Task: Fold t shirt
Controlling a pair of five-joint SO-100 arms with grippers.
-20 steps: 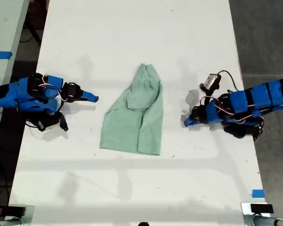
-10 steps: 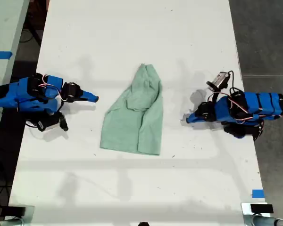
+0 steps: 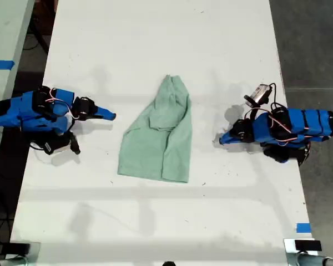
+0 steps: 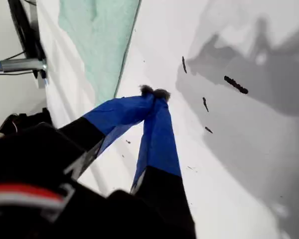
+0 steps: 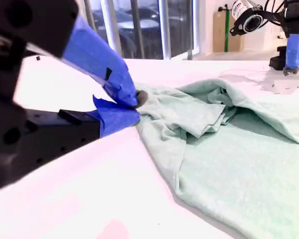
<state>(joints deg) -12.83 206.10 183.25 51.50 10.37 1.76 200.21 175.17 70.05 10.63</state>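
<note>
**Exterior view.** The t shirt lies flat at the middle of the white tabletop. It is already partly gathered. Its narrow end points to the top of this view and its broad straight edge to the bottom, so the long axis runs across the line joining the two arms. The second end effector sits on the exterior view's left, with its tip aimed at the garment's slanting edge. The first end effector sits on the exterior view's right, aimed at the straight long edge. Each is near the cloth but clear of it, with bare tabletop between. Neither is plainly the nearer.

**First wrist view.** The first end effector has its tips pressed together and holds nothing. It rests low over bare tabletop. The t shirt lies ahead of the tips, with its straight edge running away from them.

**Second wrist view.** The second end effector is drawn narrow, its tips meeting with no cloth between them. The t shirt starts just beyond the tips, with a rumpled fold nearest. This low angle does not settle contact, but the exterior view shows a gap.

**Assessment.** In my judgement, either arm must open and then reach inward, crosswise to the long axis, to take an edge.
</note>
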